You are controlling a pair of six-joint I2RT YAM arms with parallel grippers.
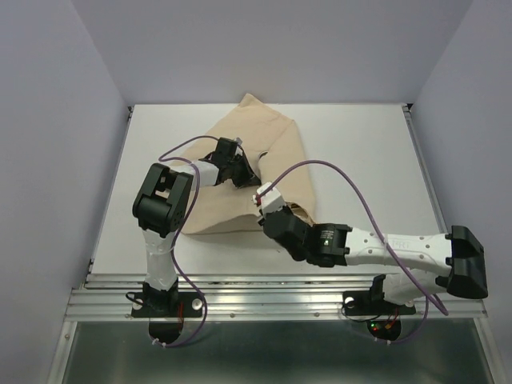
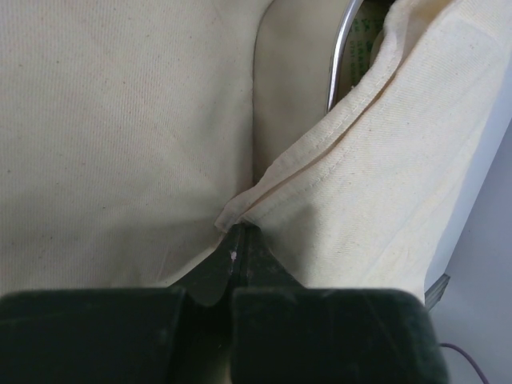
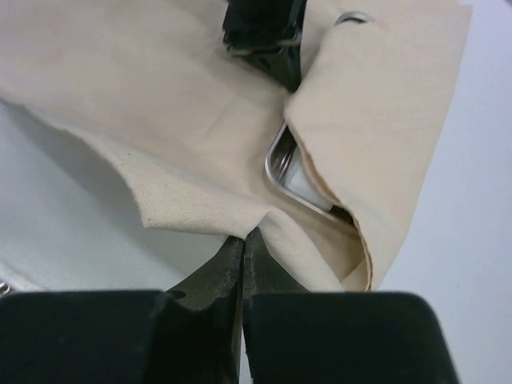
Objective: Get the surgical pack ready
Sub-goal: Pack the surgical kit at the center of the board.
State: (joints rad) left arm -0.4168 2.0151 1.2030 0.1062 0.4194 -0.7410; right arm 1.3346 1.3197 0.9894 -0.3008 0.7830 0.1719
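The white desk (image 1: 360, 160) fills the overhead view, and the beige cloth sheet (image 1: 280, 152) lies across its middle, folded up into a rough wedge whose far corner reaches the desk's far edge and whose broad base faces the near edge. From above, the cloth hides nearly everything inside it, with only small bits of the steel tray showing. The wrist cameras show the tray better. In the left wrist view a curved strip of its shiny rim (image 2: 340, 56) peeks out between two flaps of cloth (image 2: 120, 120). In the right wrist view a rounded corner of the tray (image 3: 280, 172) shows under a lifted flap of the cloth (image 3: 160, 120), with a white patch (image 3: 302, 178) inside it, too covered to name. The left end effector (image 1: 244, 172) sits near the middle of the bundle; its own camera shows it (image 2: 240, 232) closed, pinching the stitched hem of a flap. The right end effector (image 1: 258, 198) sits just nearer the near edge, beside the left one. Its own camera shows it (image 3: 242, 236) closed as well, nipping the cloth's near edge where the fabric lifts off the desk. That same view catches the left end effector (image 3: 264, 40) at the top, pressed onto the cloth just beside the tray.
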